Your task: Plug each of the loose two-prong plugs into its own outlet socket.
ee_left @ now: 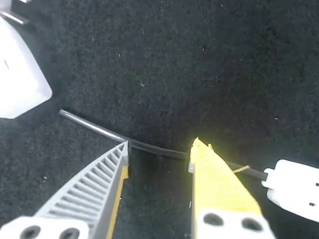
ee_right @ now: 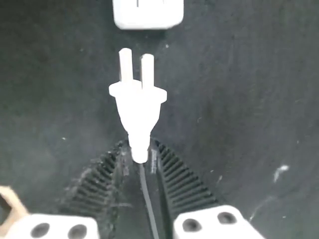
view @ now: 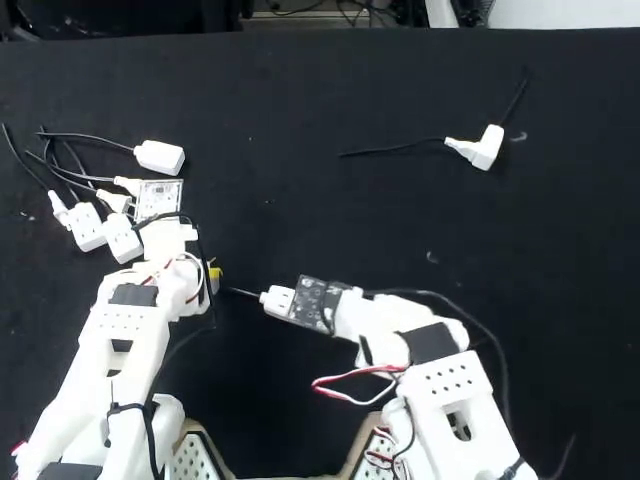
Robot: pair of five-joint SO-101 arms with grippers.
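Pinching the two-prong plug [ee_right: 138, 107] by its neck, my right gripper [ee_right: 138, 152] points it nine o'clock at the outlet socket [ee_right: 148, 14]. Left gripper [ee_left: 158, 147] spread, both fingertips over a black cable [ee_left: 94, 128].

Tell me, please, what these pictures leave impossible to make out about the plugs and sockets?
Socket block, right wrist view: cut by the frame edge, beyond the held plug.
Outlet cluster, high view: too small to tell free sockets from filled ones.
White plug-like piece, left wrist view: cut by the edge, prongs unseen.
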